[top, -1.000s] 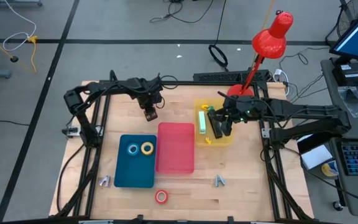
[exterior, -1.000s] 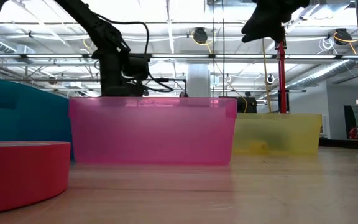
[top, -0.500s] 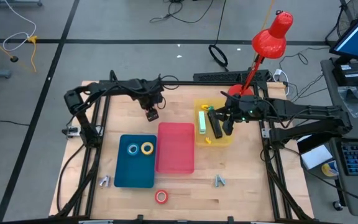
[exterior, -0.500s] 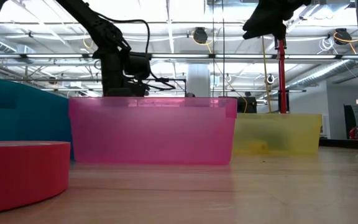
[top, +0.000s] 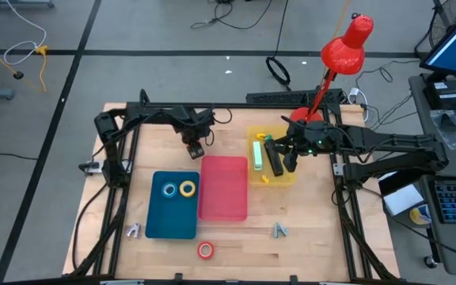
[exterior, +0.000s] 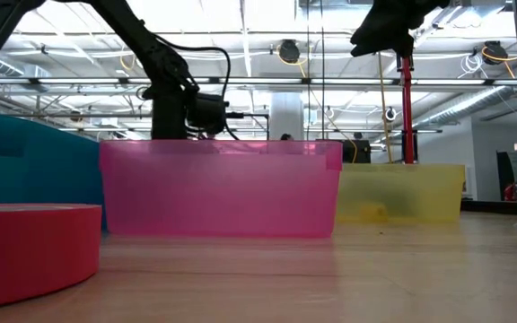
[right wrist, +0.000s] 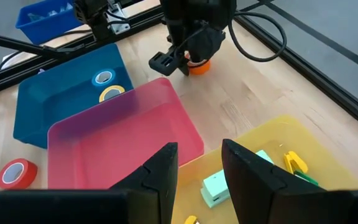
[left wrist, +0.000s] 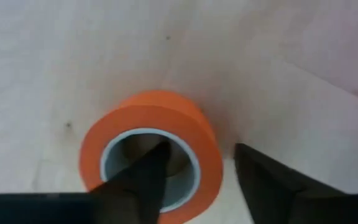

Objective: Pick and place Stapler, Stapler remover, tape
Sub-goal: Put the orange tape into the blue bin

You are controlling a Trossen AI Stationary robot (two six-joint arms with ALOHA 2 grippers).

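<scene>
Wooden table [top: 323, 237]: your left gripper [left wrist: 194, 180] straddles the orange tape roll [left wrist: 151, 149], jaws open; right gripper [right wrist: 199, 171] open above yellow bin [right wrist: 303, 140].

A: left gripper [left wrist: 197, 180]?
B: low at the table's far side, one finger [left wrist: 138, 180] inside a ring, other outside

A: right gripper [right wrist: 197, 171]?
B: hovering, fingers parted, holding nothing

Two dark jointed arms; black cables; tapered matte-black fingers [left wrist: 263, 180].
</scene>
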